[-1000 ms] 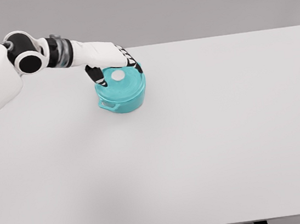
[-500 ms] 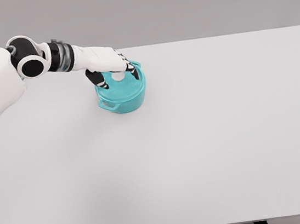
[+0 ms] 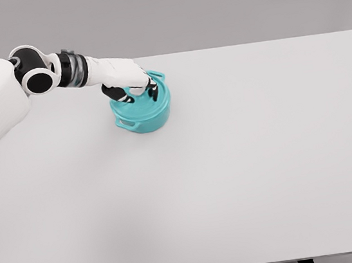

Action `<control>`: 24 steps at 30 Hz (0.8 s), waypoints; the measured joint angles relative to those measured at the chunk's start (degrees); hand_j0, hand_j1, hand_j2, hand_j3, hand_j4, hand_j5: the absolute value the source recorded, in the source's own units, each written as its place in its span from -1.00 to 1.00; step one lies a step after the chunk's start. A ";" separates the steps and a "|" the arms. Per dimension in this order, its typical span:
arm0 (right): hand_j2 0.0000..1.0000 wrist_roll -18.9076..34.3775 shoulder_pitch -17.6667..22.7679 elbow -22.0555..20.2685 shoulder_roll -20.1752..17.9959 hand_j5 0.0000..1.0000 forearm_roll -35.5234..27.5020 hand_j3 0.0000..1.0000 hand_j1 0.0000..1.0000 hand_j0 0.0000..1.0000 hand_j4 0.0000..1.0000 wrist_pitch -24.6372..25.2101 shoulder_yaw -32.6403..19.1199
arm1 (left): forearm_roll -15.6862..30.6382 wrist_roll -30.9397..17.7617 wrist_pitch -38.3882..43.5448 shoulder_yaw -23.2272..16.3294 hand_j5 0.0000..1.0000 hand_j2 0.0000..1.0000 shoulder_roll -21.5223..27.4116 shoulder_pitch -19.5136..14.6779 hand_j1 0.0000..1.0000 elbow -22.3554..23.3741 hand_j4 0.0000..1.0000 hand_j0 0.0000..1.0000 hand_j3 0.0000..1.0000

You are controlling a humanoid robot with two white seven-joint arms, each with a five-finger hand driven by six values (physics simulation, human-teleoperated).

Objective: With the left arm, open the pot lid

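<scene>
A teal pot (image 3: 140, 117) with two side handles stands on the white table (image 3: 245, 161) at the back left. Its teal lid (image 3: 160, 98) sits on it. My left hand (image 3: 138, 92) reaches in from the left and rests on top of the lid, with its black-tipped fingers curled around the white knob. The hand hides almost all of the knob. The lid still looks seated on the pot. My right arm does not show.
The table's far edge runs just behind the pot. Beyond it is a plain grey backdrop. Two dark table legs show at the bottom edge.
The left hand has lowered onto the lid and its fingers have closed around the white knob, which was visible before. The pot has not moved.
</scene>
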 measured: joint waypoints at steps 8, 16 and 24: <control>1.00 0.00 0.00 0.00 0.00 1.00 0.00 1.00 1.00 1.00 1.00 0.00 0.00 | 0.24 -0.01 -0.01 0.19 -0.29 -0.29 0.29 -0.09 -0.29 0.17 -0.29 -0.29 -0.29; 1.00 0.00 0.00 0.00 0.00 1.00 0.00 1.00 1.00 1.00 1.00 -0.02 0.00 | 0.47 0.00 -0.01 2.41 -0.29 -0.29 8.86 0.00 -0.29 -0.95 -0.29 -0.29 -0.29; 1.00 -0.01 0.00 0.00 0.00 1.00 0.00 1.00 1.00 1.00 1.00 0.00 0.00 | 0.32 0.05 -0.02 3.57 -0.10 -0.10 20.27 2.99 -0.10 -4.79 -0.10 -0.10 -0.10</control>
